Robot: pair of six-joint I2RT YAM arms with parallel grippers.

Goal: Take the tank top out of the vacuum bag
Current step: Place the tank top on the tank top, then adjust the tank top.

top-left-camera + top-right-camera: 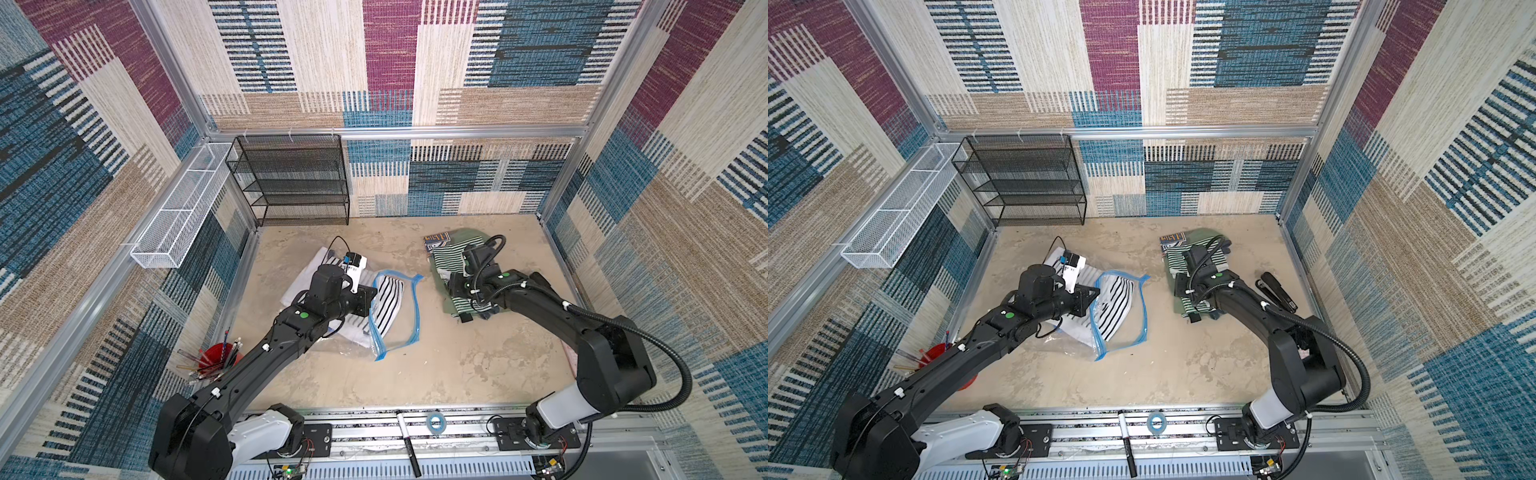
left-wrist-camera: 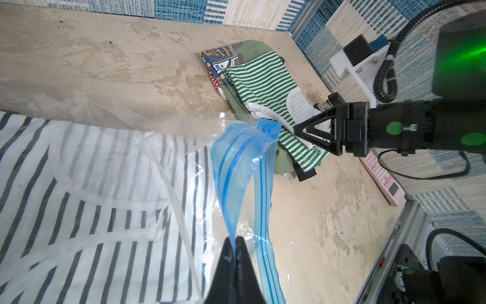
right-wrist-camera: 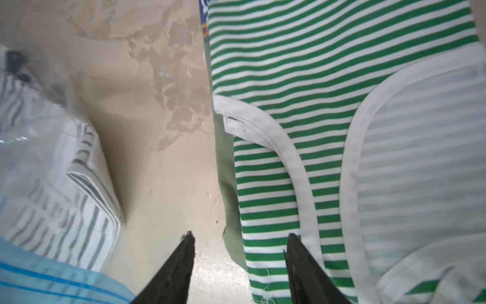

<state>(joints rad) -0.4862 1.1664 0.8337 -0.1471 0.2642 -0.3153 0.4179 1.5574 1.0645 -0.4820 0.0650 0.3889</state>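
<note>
The vacuum bag (image 1: 415, 309) (image 1: 1144, 309) lies left of the table's middle, clear plastic with a blue zip strip (image 2: 236, 163) round its mouth. A black-and-white striped tank top (image 1: 388, 299) (image 2: 86, 168) lies inside it. My left gripper (image 2: 236, 238) is shut on the blue strip and holds that edge up. A green-and-white striped tank top (image 1: 451, 253) (image 3: 289, 79) lies on a pile of clothes at the right. My right gripper (image 3: 240, 234) hovers open over its left edge, one finger above bare table, one above the cloth, holding nothing.
A black mesh shelf (image 1: 291, 178) and a white wire basket (image 1: 178, 212) stand at the back left. A red cup of pens (image 1: 214, 359) sits by the left arm. A black stapler (image 1: 1277, 291) and pink calculator (image 2: 384, 181) lie by the right wall.
</note>
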